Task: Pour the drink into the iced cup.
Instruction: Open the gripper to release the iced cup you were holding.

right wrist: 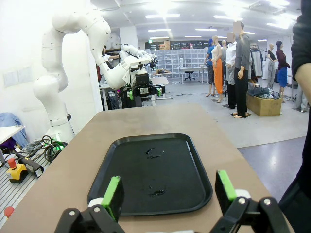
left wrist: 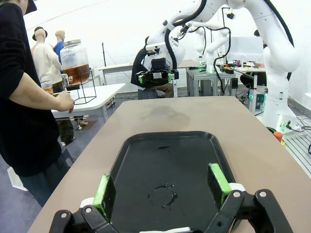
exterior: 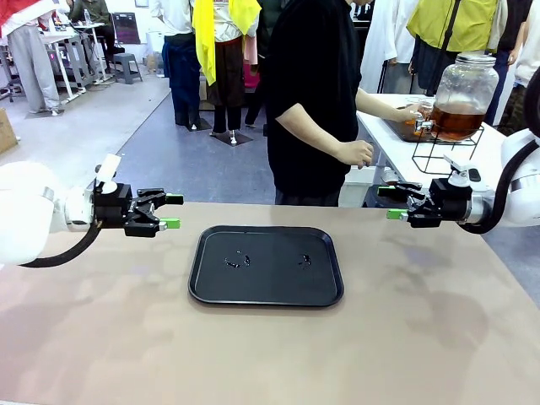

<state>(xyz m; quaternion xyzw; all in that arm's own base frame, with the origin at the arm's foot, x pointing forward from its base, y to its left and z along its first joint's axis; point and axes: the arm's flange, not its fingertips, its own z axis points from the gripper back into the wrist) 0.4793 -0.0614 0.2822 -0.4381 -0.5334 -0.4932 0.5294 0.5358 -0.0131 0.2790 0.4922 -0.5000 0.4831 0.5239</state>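
Two robot hands are hovering wide and empty above the tabletop (exterior: pixel 101 337), the left hand (exterior: pixel 171 212) at one end of the black tray (exterior: pixel 266 266) and the right hand (exterior: pixel 396 202) at the other, fingers pointing inward toward each other. Between them the tray is carrying no cup, just a few dark wet marks (exterior: pixel 238 261) on its surface. Beyond the far edge, the person's hand (exterior: pixel 412 112) is reaching to the tap of the glass jar (exterior: pixel 462 94) standing on a wire stand (exterior: pixel 447 152) on a white side table (exterior: pixel 405 139); the drink (exterior: pixel 456 123) is sitting amber-brown in the jar's lower part, well apart from both robot hands. A cup seems to be standing under the tap, but it is too small to tell with certainty.

Risks, as judged from this arrangement: the wet tray is offering a slippery seat for any cup set down, so a nudge from either hand could slide or tip it; a hand moving inward while the person is bringing the filled cup across could collide with it and spill the drink.
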